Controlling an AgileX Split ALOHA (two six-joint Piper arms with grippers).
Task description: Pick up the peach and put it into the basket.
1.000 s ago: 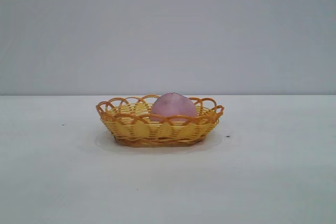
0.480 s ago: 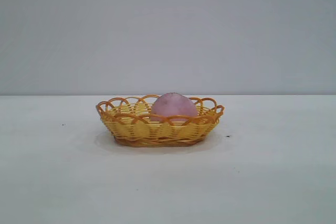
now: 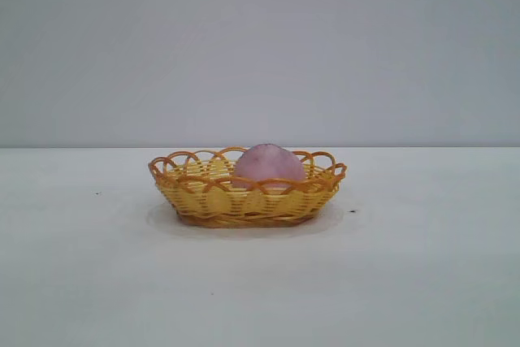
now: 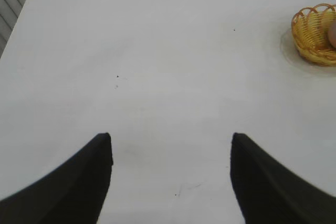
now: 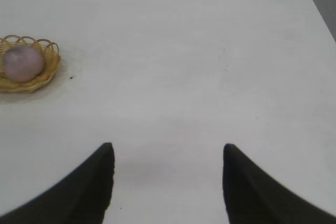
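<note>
The left claw (image 4: 170, 174) hangs released over bare white bench (image 4: 157, 77), its two dark fingers (image 4: 79, 187) spread wide with nothing between them. From its own camera, the basket (image 4: 310, 38) sits well apart at about two o'clock, cut off by the frame edge, and only a pale sliver of the peach (image 4: 333, 34) shows there, too little to make out clearly. The right claw (image 5: 168, 182) is likewise released, its fingers (image 5: 252, 192) parted and empty above the bench (image 5: 199, 66); from its camera the basket (image 5: 44, 74) lies well apart at about ten o'clock, with the peach (image 5: 22, 62) resting inside it. Seen from outside, neither arm is in view. The shallow oval basket (image 3: 244, 201), yellow weave with an orange-brown looped rim, stands alone near the middle of the white bench (image 3: 422, 266). The dull pinkish-purple peach (image 3: 269, 163) sits within it, slightly toward the three o'clock side of the basket's centre, its rounded top rising above the rim. A plain grey wall (image 3: 260, 46) fills the background at twelve o'clock.
</note>
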